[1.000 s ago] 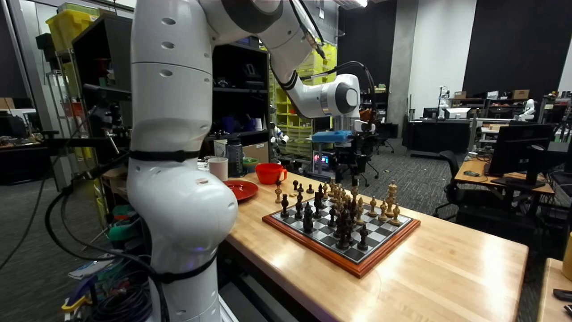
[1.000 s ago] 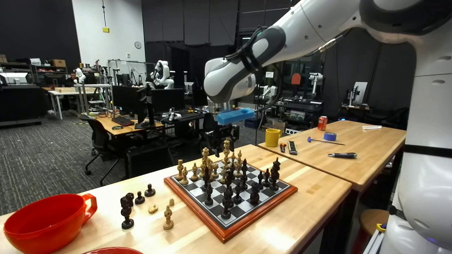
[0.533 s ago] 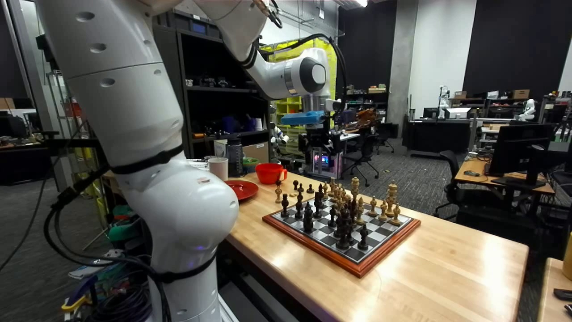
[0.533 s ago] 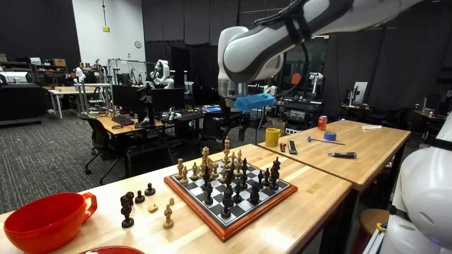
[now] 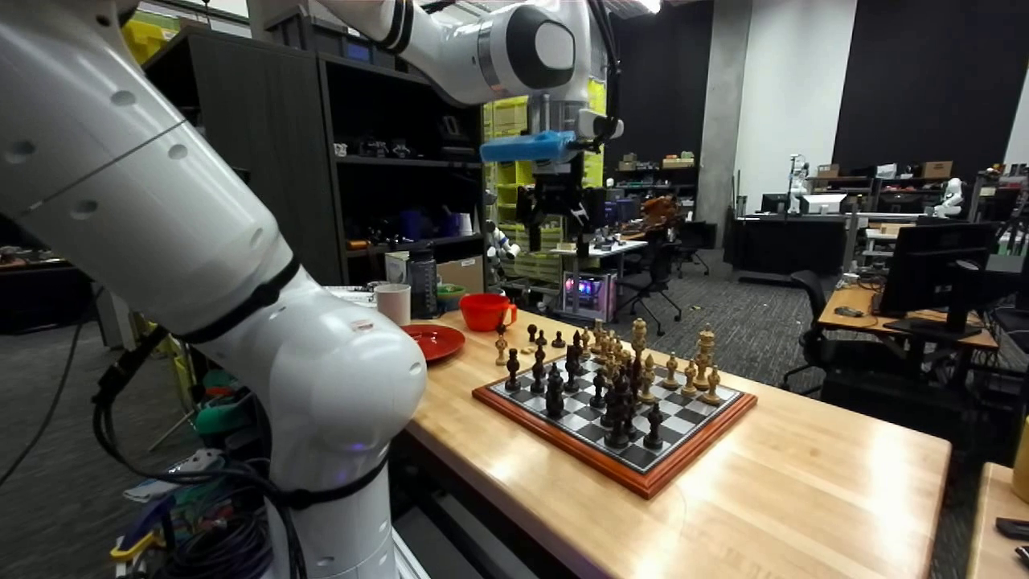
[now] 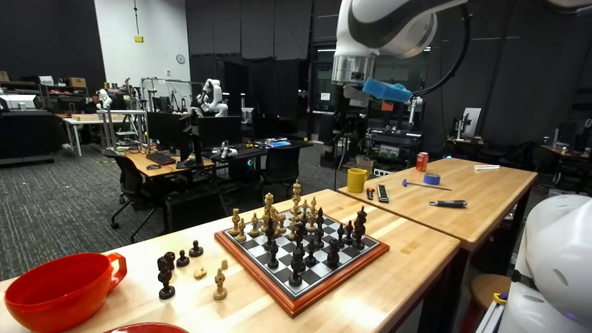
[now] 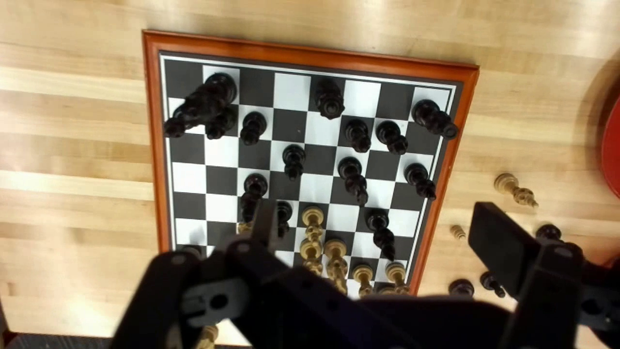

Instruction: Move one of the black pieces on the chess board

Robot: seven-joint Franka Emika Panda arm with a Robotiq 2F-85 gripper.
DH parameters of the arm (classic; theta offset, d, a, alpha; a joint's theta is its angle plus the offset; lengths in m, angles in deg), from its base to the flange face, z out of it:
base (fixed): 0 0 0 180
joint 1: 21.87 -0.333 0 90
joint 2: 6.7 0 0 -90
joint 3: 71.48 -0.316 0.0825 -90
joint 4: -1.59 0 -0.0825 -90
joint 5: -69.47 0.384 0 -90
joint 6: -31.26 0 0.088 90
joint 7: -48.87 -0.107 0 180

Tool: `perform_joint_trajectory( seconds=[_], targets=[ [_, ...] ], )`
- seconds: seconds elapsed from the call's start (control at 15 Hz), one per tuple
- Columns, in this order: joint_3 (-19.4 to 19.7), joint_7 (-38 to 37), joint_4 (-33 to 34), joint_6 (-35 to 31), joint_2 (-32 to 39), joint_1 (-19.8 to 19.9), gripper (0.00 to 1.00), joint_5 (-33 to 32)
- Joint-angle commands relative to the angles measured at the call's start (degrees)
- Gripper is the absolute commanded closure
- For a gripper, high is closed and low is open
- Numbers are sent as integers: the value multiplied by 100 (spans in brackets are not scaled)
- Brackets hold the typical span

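The desk (image 5: 788, 498) in front of me is pale, glossy wood. Beyond its end edge stands a second desk (image 6: 490, 185), with a yellow mug (image 6: 356, 180), a red soda can (image 6: 422, 162) and a roll of blue tape (image 6: 432, 178). The room is a lab: grey carpet (image 6: 69, 199), dark shelving (image 5: 402, 163), monitors (image 6: 219, 136) and more white robot arms (image 6: 215, 99). Toward the opposite end of my desk, near the long edge farthest from me, sits a red handled bowl (image 6: 51, 305), with a red plate (image 5: 434, 342) just beside it.

The chess board (image 7: 316, 186) lies flat close to that same long edge, a strip of wood between it and the end edge facing the second desk. Framed in reddish-brown wood, it is checkered black and silvery white. Black pieces (image 7: 351, 169) stand mostly on the half toward me, tan-gold pieces (image 7: 313, 218) mostly on the half toward the far long edge, and the two crowd together mid-board. Loose pieces (image 6: 183, 261), black and gold, rest on the desk between board and bowl.

My white arm (image 5: 201, 241) leans back, then reaches over the desk, and my gripper (image 5: 559, 241) hangs from its end, pointing down, high up and well apart from the pieces. A blue block (image 5: 526, 147) sits just above it. My fingers (image 7: 501, 245) are spread wide with only air between them.
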Motion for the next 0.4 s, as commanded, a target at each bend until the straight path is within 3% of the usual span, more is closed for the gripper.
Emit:
perform_joint_trajectory(
  seconds=[0.0, 0.07, 0.33],
  targets=[
    [275, 330, 684, 336, 457, 253, 0, 43],
    [126, 205, 292, 182, 94, 236, 0, 45],
    [131, 235, 333, 180, 181, 290, 0, 36]
  ],
)
